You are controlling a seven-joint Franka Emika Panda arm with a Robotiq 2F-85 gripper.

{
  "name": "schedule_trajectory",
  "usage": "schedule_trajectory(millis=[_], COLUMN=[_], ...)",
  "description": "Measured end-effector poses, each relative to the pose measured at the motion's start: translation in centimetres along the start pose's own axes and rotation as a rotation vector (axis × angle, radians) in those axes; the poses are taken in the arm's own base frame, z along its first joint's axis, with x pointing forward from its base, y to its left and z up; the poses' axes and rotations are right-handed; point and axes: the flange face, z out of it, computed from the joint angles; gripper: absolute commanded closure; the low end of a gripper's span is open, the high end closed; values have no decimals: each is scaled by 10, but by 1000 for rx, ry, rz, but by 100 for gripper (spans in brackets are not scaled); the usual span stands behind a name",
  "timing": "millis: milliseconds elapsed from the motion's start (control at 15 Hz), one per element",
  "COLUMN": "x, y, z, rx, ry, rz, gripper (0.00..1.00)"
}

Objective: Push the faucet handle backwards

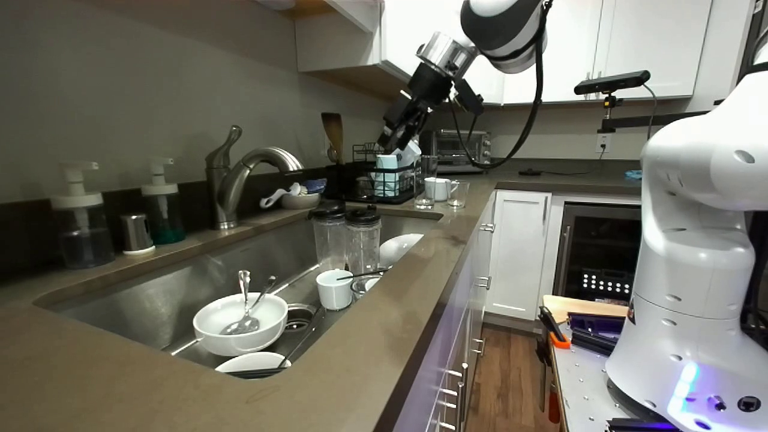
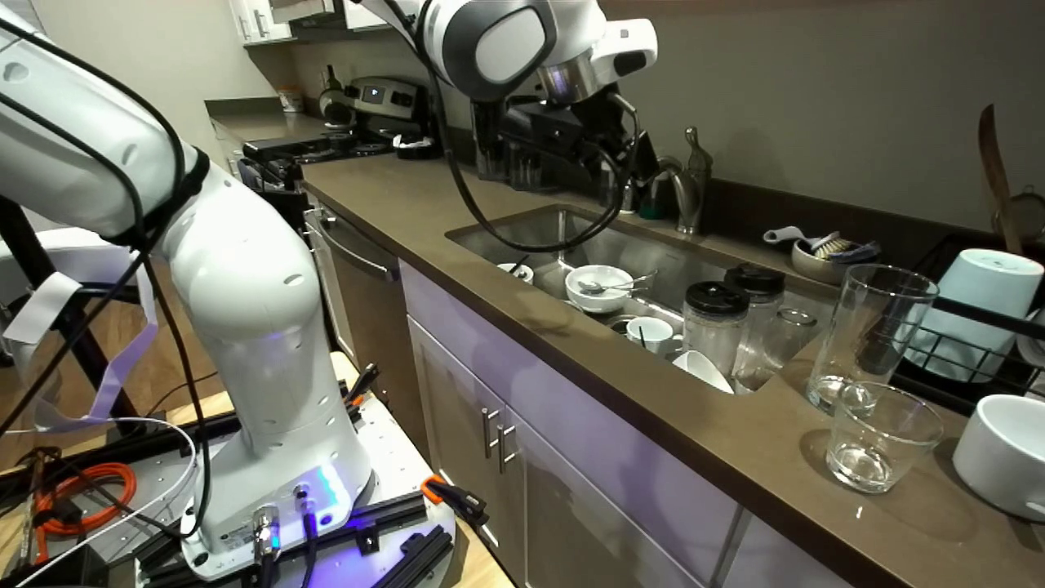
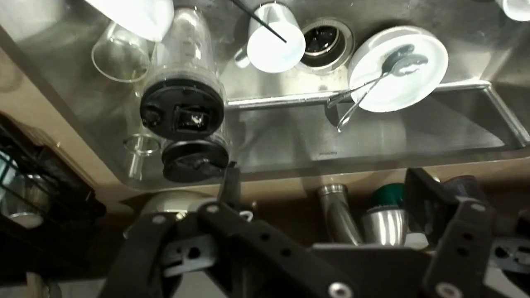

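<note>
The black, metal, two-fingered claw [image 3: 323, 177] has its fingers [image 3: 426, 203] spread wide and grasps nothing. The faucet handle [image 1: 231, 139], a short, slim, silver-grey metal lever, lies ahead of the claw toward the plain grey wall [image 1: 150, 102], and that bearing is what the coming push turns on: in an exterior view a good gap parts it from the fingertips, while in an exterior view the lever [image 2: 696, 147] shows just past the claw; how deep the gap runs I cannot tell. Its long axis stands near upright, the top tipped slightly to the claw's side, so backwards probably means away from the claw, toward that wall. Lower than the lever, and arching to the claw's side, is the thick, brushed-steel gooseneck spout [image 1: 264, 161]; in the wrist view, steel that I take for it shows between and beyond the fingers, and the lever cannot be made out. A low approach could knock the spout first, so the claw likely needs to cross above it. Farther out, below the claw, the stainless-steel sink [image 3: 285, 140] holds tall clear jars with black lids [image 3: 178, 93] and a round white bowl [image 3: 414, 92]. The only arm, white and jointed [image 1: 690, 258], reaches in from the claw's side away from the wall.
</note>
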Motion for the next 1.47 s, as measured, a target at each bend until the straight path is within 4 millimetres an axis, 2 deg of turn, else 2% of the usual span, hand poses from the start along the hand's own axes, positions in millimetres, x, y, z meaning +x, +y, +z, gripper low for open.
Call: schedule_trajectory(millis=[267, 733, 933, 1000, 1067, 1200, 1467], x=[31, 87, 111, 118, 125, 137, 156], y=[-21, -42, -48, -50, -53, -61, -75], z=[2, 39, 46, 47, 49, 52, 61], rx=[-2, -13, 6, 16, 27, 56, 101], ry=[108, 173, 189, 196, 204, 221, 247], rz=[-105, -240, -249, -252, -254, -258, -277], gripper=[0, 0, 0, 4, 26, 30, 58])
